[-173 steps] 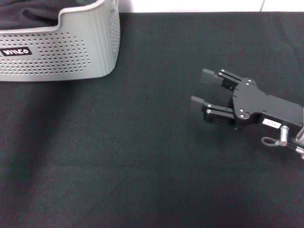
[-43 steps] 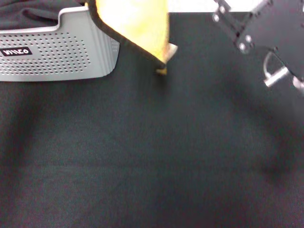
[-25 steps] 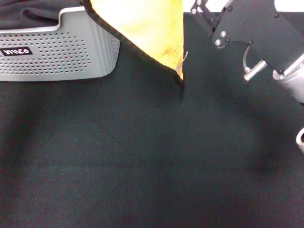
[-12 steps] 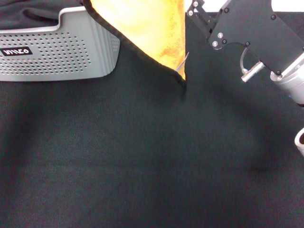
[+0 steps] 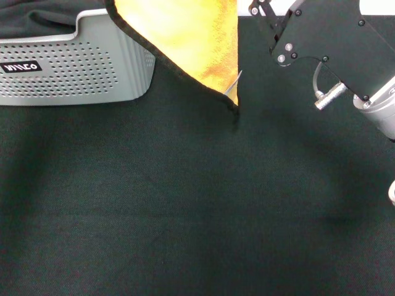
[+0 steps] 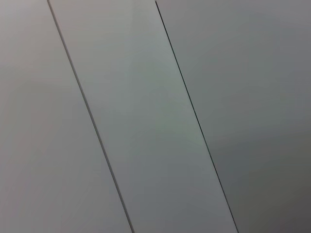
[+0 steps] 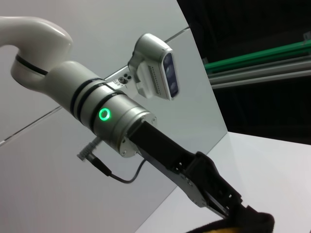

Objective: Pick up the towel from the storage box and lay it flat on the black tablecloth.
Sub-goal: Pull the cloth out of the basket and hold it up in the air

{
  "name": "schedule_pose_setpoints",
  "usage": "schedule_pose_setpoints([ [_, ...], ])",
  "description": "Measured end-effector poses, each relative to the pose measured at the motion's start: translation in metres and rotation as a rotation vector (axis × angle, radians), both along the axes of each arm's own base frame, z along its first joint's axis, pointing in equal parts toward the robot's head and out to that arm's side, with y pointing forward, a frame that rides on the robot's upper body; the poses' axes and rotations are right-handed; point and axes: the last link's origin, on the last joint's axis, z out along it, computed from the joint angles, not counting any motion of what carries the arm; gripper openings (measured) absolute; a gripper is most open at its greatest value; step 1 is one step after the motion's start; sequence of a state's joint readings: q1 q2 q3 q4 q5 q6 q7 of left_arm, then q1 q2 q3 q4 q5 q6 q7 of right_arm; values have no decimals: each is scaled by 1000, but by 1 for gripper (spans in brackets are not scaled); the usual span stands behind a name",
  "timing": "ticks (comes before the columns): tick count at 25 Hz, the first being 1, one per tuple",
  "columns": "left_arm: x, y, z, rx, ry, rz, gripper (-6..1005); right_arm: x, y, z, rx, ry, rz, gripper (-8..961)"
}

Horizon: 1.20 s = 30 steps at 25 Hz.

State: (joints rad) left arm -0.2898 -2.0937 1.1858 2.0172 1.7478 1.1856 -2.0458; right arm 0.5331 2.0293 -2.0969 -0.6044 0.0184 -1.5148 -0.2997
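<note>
Stretching across the whole foreground, the tablecloth (image 5: 185, 209) is lying bare and flat. Just beyond it, the towel (image 5: 191, 37) is hanging in the air, out of the box (image 5: 80, 68), with its orange-yellow face toward the head camera. Its black-edged lower border is slanting down to 1 low corner, where a small white tag (image 5: 233, 86) is dangling. Whether that corner is touching the tablecloth cannot be told.

Farther left, the box is sitting on the tablecloth, its black label (image 5: 20, 66) facing forward and dark grey fabric (image 5: 37, 15) bunching inside it.

Beside the towel's straight edge, the right gripper (image 5: 271, 12) is hanging high over the tablecloth. Its tip is running out of the head view, so whether it is gripping anything cannot be told.

Higher up, in the right wrist view, the left gripper (image 7: 228, 201) is reaching out level with its jaws drawn narrow, pinching the towel's (image 7: 238, 225) bunched top. The left wrist camera is showing only pale wall panels (image 6: 146, 116).
</note>
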Motion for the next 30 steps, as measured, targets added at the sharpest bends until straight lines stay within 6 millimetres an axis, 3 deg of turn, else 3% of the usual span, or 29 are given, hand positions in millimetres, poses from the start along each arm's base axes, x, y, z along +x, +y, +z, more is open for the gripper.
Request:
schedule_pose_setpoints([
  [13, 0, 0, -1, -4, 3, -1, 23, -1, 2, 1, 8, -2, -2, 224],
  [24, 1, -1, -4, -12, 13, -3, 22, -1, 0, 0, 4, -1, 1, 222],
  [30, -3, -1, -4, -11, 14, 8, 24, 0, 0, 0, 1, -1, 1, 171],
])
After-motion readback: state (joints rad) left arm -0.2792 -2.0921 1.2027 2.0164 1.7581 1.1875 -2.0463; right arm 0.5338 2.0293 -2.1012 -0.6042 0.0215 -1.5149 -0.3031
